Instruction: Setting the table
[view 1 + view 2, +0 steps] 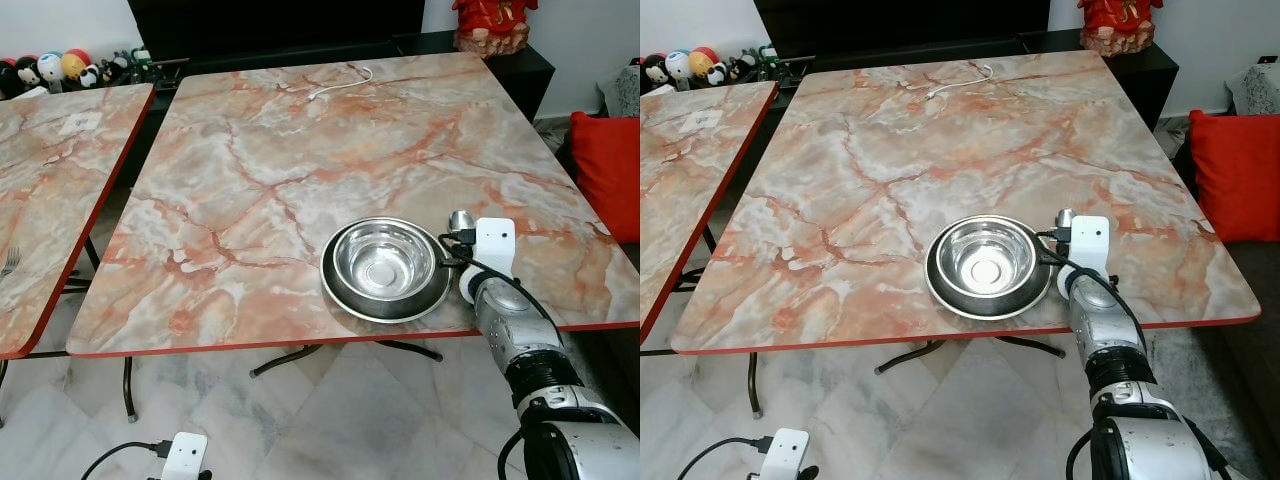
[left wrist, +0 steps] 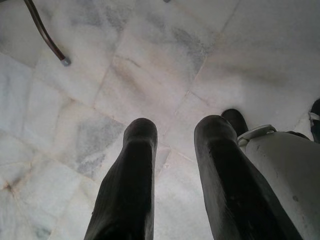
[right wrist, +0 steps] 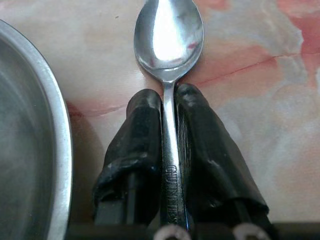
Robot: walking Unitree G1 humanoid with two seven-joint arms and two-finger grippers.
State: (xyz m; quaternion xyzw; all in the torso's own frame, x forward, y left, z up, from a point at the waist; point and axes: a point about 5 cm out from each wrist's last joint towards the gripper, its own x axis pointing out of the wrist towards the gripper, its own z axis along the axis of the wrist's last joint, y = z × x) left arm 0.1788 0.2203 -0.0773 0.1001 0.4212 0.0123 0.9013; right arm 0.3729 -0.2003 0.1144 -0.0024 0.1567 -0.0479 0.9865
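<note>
Pinching the slim handle of a polished steel spoon (image 3: pixel 168 45) between its two black rubbery fingers (image 3: pixel 137 145), the right gripper (image 3: pixel 169 100) is closed tight on the metal, with the spoon's oval head sticking out past the fingertips over the tabletop. Its silver right arm (image 1: pixel 520 335) reaches up from the near edge of the pink-and-cream marble-patterned table with red trim (image 1: pixel 300 170), the wrist sitting just right of the dishes. Beside the spoon sits a shiny round stainless-steel bowl (image 1: pixel 384 258), nested in a wider, shallow steel plate (image 1: pixel 345 295) near the table's front right edge; whether the spoon touches the table surface cannot be told. The left gripper (image 2: pixel 175 135) hangs low over pale veined marble floor tiles (image 2: pixel 125 75), its two long dark fingers parted with a clear gap and nothing between them. A thin white cable (image 1: pixel 340 83) lies curled at the table's far side.
</note>
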